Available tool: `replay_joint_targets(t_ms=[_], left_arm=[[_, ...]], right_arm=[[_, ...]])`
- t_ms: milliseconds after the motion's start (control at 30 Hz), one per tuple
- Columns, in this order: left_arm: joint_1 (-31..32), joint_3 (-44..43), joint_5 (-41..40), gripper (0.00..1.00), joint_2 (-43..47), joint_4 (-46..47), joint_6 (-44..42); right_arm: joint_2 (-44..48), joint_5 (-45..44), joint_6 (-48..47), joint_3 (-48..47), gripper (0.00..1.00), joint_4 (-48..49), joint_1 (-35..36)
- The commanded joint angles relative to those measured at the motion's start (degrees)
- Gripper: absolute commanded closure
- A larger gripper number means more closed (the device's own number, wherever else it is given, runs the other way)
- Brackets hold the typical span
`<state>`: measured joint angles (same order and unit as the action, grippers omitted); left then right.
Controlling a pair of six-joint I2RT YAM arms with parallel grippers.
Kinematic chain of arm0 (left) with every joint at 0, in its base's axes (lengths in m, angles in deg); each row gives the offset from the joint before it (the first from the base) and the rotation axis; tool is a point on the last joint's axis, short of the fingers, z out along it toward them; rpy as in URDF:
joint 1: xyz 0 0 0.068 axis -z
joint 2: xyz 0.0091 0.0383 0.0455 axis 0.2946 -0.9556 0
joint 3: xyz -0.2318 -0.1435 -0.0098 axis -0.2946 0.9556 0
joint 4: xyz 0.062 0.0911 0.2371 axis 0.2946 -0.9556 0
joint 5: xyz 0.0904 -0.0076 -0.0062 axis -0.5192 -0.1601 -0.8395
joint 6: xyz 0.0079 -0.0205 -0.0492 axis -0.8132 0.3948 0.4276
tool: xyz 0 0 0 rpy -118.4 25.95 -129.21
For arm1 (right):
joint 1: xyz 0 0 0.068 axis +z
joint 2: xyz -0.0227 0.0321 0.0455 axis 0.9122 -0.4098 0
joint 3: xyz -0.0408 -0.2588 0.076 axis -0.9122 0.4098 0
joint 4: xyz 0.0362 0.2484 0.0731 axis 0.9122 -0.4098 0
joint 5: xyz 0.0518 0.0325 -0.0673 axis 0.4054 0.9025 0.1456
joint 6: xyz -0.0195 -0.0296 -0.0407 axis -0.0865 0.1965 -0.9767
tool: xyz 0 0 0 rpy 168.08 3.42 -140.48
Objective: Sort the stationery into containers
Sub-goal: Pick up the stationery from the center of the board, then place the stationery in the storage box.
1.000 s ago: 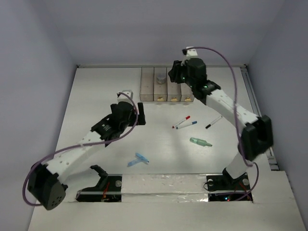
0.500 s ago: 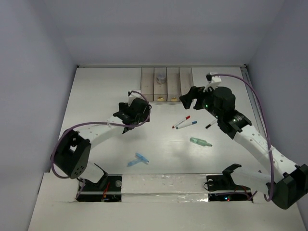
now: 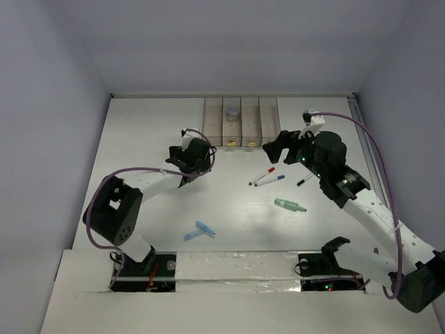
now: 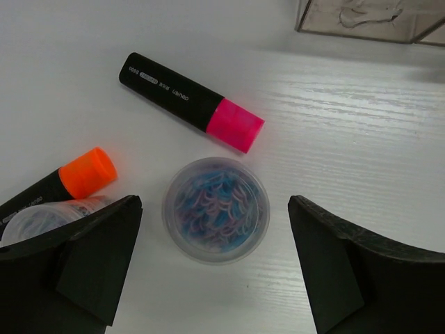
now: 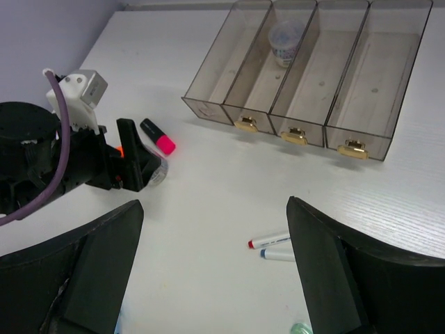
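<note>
Seen from here the two are twins: the left arm [image 3: 149,182] and the right arm [image 3: 375,214] both have white, boxy link shells set between chunky black joint housings [image 3: 110,214]. A thin purple cable [image 5: 62,118] runs off each one (the same dusty mauve on both sides). A small white box [image 5: 80,87] with rounded corners sits at each wrist. The fingers [image 4: 97,261] are matte black wedges, flat on the inner face. The bases [image 3: 327,263] are black too.
</note>
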<state>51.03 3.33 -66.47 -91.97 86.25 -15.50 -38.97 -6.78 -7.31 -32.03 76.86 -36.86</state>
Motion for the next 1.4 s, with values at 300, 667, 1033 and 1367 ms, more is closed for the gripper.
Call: replay_joint_targets(t_ms=[300, 667, 1033, 1367], left_arm=[[-1.28, 0.02, 0.78, 0.46, -2.62, 5.75, -1.73], [0.73, -9.25, 8.16, 0.76, 8.89, 3.03, -1.29], [1.79, -39.33, 11.86, 0.74, -10.95, -1.10, -5.42], [1.79, -59.64, 9.31, 0.73, -29.07, -7.51, -8.67]], right_arm=[[-0.02, 2.27, 0.14, 0.00, 0.10, 0.39, 0.32], [3.40, 0.51, 1.36, 0.26, 0.10, -0.05, 0.32], [6.04, 0.68, 2.77, 4.22, 0.10, 0.30, 0.32], [7.71, 2.18, 3.12, 5.98, 0.10, 0.04, 0.32]])
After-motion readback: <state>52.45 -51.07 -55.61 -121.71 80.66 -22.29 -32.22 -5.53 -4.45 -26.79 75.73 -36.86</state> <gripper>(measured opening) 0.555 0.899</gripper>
